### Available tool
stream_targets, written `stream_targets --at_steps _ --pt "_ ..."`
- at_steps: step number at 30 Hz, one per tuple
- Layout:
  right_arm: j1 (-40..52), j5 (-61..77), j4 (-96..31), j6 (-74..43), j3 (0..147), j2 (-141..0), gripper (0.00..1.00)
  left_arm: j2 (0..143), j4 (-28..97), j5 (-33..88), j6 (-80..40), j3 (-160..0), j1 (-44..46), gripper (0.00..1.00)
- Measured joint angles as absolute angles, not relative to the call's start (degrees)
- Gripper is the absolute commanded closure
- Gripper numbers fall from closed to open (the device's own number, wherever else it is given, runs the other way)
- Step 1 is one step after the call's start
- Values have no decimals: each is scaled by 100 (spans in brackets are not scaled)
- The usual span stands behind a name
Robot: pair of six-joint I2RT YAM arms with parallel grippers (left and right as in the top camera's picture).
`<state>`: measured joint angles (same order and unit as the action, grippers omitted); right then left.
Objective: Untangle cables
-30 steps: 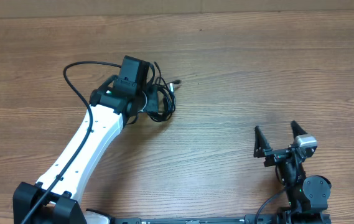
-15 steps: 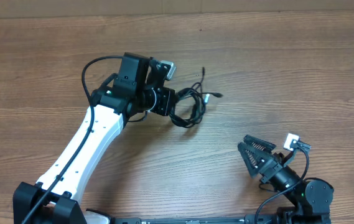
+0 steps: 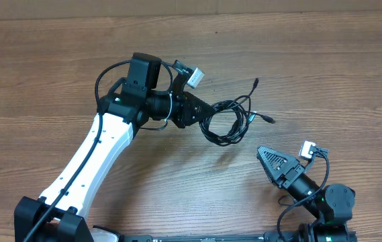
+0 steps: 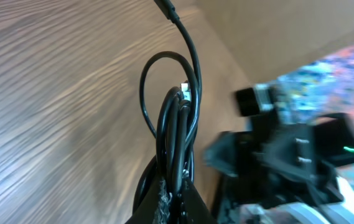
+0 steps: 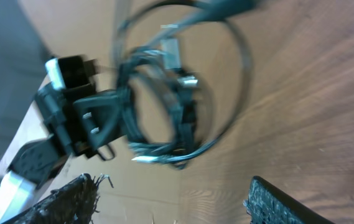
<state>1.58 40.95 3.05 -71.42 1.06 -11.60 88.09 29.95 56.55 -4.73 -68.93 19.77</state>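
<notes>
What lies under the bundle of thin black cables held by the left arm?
Only the brown wooden table shows through the loops of the thin black cable bundle. The left arm's black fingers cover the place where the strands are clamped.

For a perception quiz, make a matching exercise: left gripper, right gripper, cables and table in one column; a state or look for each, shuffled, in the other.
Column one
1. left gripper
2. right gripper
3. cables
4. table

Column two
A. brown wood grain
B. open, nothing between the fingers
C. black loops with plug ends sticking out
D. shut on the cables

Pairs: 1-D, 2-B, 3-C, 4-A
</notes>
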Motion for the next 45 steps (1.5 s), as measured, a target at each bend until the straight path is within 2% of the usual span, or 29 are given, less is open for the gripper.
stream_targets --at_steps 8,15,20,28,36,38,42,45 --pt "174 3979 1291 -7238 106 -1835 30 8809 2762 6095 -958 -6893 1992 96" --pt "456 3776 1621 -7262 106 -2152 36 8809 2397 5710 -2014 -6893 2373 96" --pt "690 3437 1835 -7273 106 -2270 49 8809 2158 5304 -2676 -6893 2858 96" --pt "720 3076 1896 -7461 106 -2641 62 8809 1109 5175 -3597 -6890 3216 96" --pt "722 2969 2445 -7859 106 -2679 57 8809 856 5159 -4324 -6890 3218 96" --pt "722 2912 2440 -8119 106 -2681 64 8809 849 5157 -4438 -6890 3229 96" --pt "722 2810 2438 -8602 106 -2681 71 8809 838 5157 -4591 -6890 3267 96" --pt "722 2733 2445 -8739 106 -2681 89 8809 840 5157 -4644 -6890 3293 96"
